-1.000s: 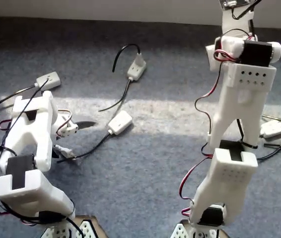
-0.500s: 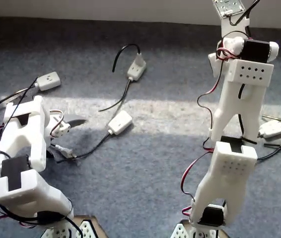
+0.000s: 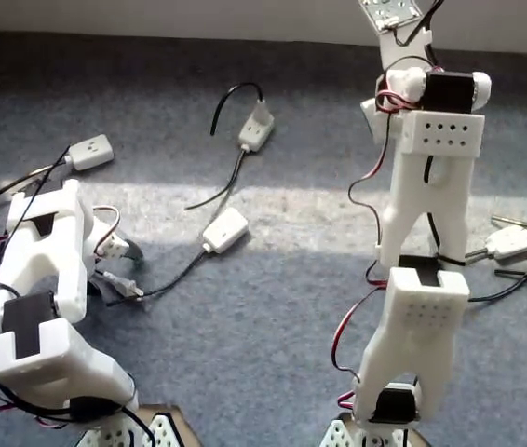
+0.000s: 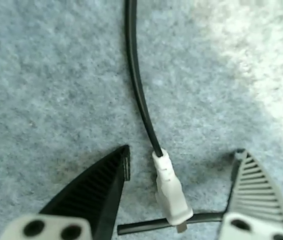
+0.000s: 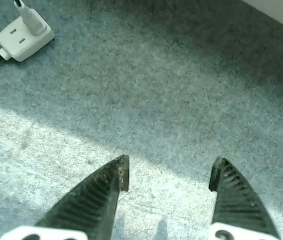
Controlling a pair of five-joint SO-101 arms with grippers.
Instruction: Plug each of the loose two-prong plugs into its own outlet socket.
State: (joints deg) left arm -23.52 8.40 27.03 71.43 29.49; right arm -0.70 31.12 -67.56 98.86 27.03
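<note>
**Left wrist view: loose plug lies between my open left jaws**

My left gripper (image 4: 184, 151) hangs low over the grey carpet (image 4: 56, 75). Its jaws are spread wide and grip nothing. A white plug (image 4: 170, 187) lies flat on the carpet in the gap between them. It is nearer my black finger (image 4: 101, 195) than my pale finger (image 4: 254, 192), and as far as I can see it touches neither. Its black cable (image 4: 139, 90) runs straight away from me, and a second cord (image 4: 141, 228) crosses just by the plug's other end.

From the high view, that second cord curves across to a white outlet block (image 3: 226, 229), which sits mid-carpet at the edge of a sunlit band. A small outlet (image 3: 91, 149) lies beyond my left arm (image 3: 45, 261), well apart from the plug. Farther back is the far outlet (image 3: 256, 130), with a seated plug (image 3: 262, 114) already standing in it.

My right gripper (image 5: 171, 161) is held up over bare carpet, jaws parted and empty, well away from the far outlet. My right arm (image 3: 431, 186) stands tall. Beside it lie more white pieces (image 3: 510, 242) on dark cords, too small for me to tell whether they are plugs or outlets.
</note>
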